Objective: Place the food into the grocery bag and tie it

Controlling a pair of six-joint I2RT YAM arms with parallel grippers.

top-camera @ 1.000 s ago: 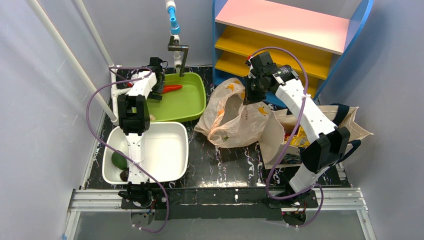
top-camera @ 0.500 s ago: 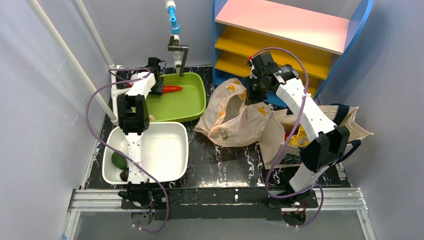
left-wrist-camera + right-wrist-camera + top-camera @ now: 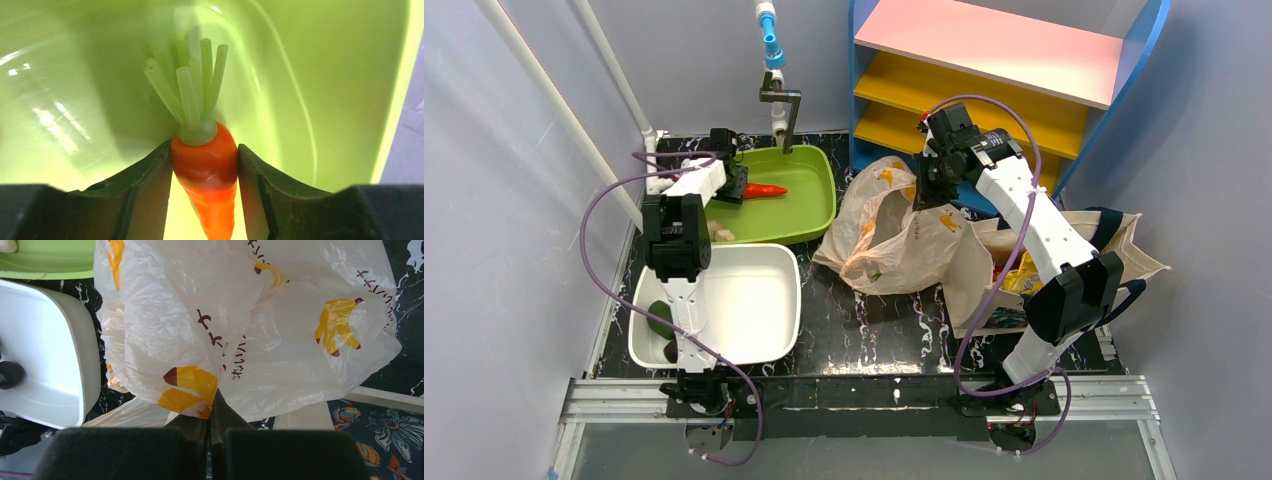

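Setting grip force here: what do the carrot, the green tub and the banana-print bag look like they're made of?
The carrot: probably moulded plastic, smooth and glossy, with stiff, uniform green stalks; it looks like a toy. The green tub: hard glossy plastic, with bright highlights on its curved wall. The grocery bag: thin translucent plastic film, crinkled, folds showing through.

The left arm rises from its base to a raised elbow, forearm angled forward and right, wrist tipped down. The left gripper is partly closed, both fingers pressed against the sides of the carrot just below its crown. The right arm is stretched far forward and leaning left, wrist high and pointing down. The right gripper is fully closed, pinching a fold of the grocery bag.
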